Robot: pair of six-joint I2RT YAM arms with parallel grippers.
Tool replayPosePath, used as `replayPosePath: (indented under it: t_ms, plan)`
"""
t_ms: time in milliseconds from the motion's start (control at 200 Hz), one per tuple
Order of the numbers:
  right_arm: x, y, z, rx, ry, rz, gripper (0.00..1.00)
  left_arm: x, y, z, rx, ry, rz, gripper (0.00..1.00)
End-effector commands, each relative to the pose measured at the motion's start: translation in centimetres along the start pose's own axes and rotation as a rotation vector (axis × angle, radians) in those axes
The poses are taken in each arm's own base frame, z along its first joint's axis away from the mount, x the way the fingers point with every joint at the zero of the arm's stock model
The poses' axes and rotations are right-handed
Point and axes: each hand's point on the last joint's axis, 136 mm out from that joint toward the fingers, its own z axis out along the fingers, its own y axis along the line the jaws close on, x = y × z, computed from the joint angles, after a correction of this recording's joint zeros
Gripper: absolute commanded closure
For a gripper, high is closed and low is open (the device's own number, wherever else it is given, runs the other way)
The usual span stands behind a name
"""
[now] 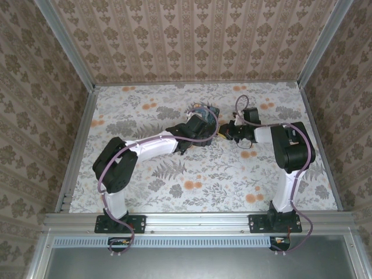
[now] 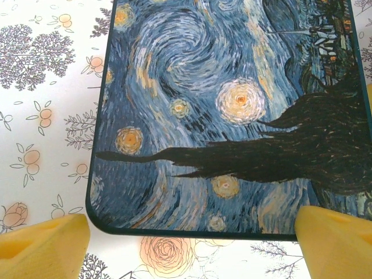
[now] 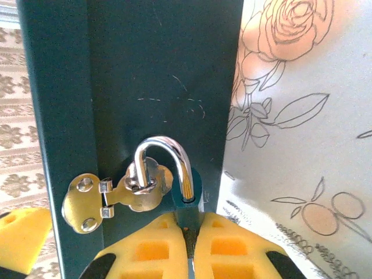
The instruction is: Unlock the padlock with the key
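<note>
Floral-print tabletop (image 1: 192, 186) is carrying one blue box (image 1: 202, 109) between patterned walls. The right gripper (image 3: 192, 224) is clamping its yellow fingers on the dark body of the one padlock (image 3: 195, 186), whose shackle is hanging through one metal hasp (image 3: 110, 197) on the box's dark side. The left gripper (image 2: 189, 244) is standing spread wide, fingers (image 2: 43, 247) straddling the box. Both arms are reaching forward, wrists converging mid-table. The left wrist view is presenting the night-sky lid; the right wrist view is presenting hasp and padlock.
</note>
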Motion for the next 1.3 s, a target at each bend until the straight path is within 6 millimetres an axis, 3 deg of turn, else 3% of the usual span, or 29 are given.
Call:
replayPosePath:
  t_ms: [0, 225, 485, 900, 1295]
  plan:
    - [-3.1, -1.5, -2.0, 0.156, -0.096, -0.071, 1.00, 8.2, 3.0, 1.3, -0.094, 0.285, 0.119, 0.08]
    - [-3.4, -2.2, -2.0, 0.218, -0.089, -0.099, 1.00, 8.6, 3.0, 1.4, -0.092, 0.296, 0.126, 0.09]
    - [-4.1, -0.4, -1.4, 0.157, -0.090, -0.108, 1.00, 8.4, 2.9, 1.1, -0.081, 0.294, 0.107, 0.09]
    - [-2.9, -0.4, -2.6, 0.171, -0.106, -0.135, 1.00, 2.2, 1.9, -2.8, 0.000, 0.177, 0.053, 0.06]
    - [-5.5, -0.2, -2.8, 0.171, -0.197, -0.130, 1.00, 2.2, 2.0, -3.3, 0.001, 0.176, 0.045, 0.06]
